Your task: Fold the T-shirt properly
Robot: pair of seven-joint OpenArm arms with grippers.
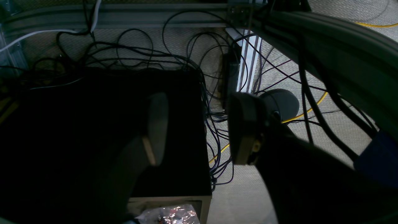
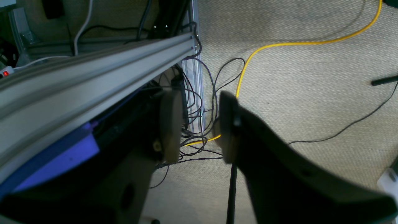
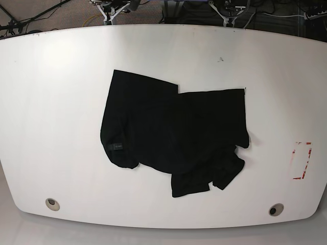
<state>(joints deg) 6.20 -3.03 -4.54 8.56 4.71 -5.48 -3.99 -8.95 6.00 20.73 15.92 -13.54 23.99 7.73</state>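
- Base view, far left: the broad white tabletop is curving away toward its near edge, with a small round grommet sitting near the left front corner.
- Middle of the table: the large plain black short-sleeved fabric T-shirt is lying crumpled and partly doubled over itself, a small tag showing on its left lobe; the lower right portion is bunching into loose folds.
- Right of the shirt: a red-and-white marked patch is sitting on the table near the right edge, well apart from the cloth; a second grommet is below it.
- No arm is reaching over the table in this view.
- Right wrist view: the right gripper is hanging over beige carpet beside a grey aluminium frame rail, jaws parted, nothing between them; a yellow cable is trailing across the floor.
- Left wrist view: the left gripper is standing with jaws apart and empty above a tangle of dark cables and a dark box.
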